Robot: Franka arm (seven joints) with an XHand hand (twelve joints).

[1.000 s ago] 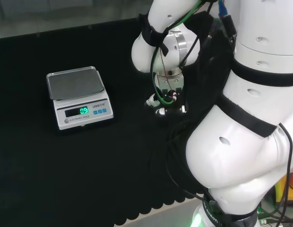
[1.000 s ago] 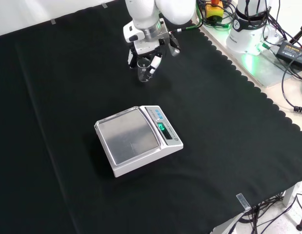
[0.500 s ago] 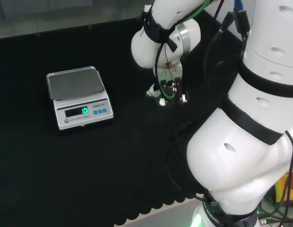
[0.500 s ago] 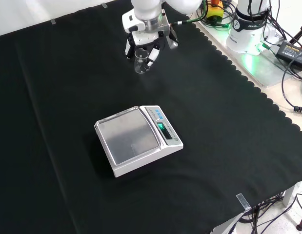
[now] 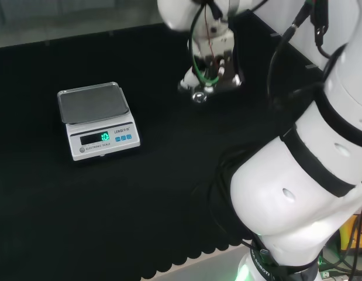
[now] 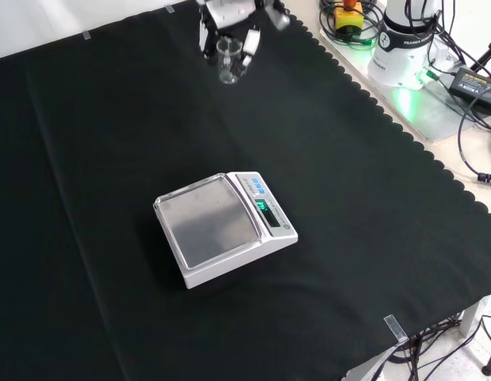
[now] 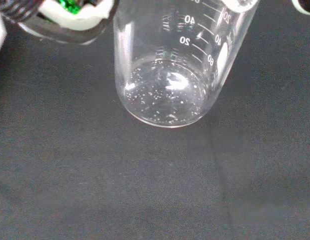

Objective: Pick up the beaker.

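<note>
The beaker (image 6: 228, 63) is small, clear glass with printed graduation marks, and it hangs upright above the black cloth at the far end of the bench in the front view. The hand (image 6: 229, 28) comes down from the top edge there, its fingers (image 6: 251, 44) curled round the beaker's sides. Seen from the head camera, the hand (image 5: 211, 73) is to the right of the scale with the beaker (image 5: 198, 95) below it. Up close in the wrist view the beaker (image 7: 170, 70) shows a few small specks on its base, with cloth well beneath it.
A white digital scale (image 6: 225, 228) with a steel pan sits mid-cloth, its display lit; from the head camera the scale (image 5: 97, 120) lies left of the hand. The arm's white links (image 5: 309, 175) stand at the right. Cables and boxes (image 6: 435, 55) lie beyond the cloth's scalloped edge.
The hand has risen with the beaker in it, going from near the cloth to well above it. The scale has stayed put.
</note>
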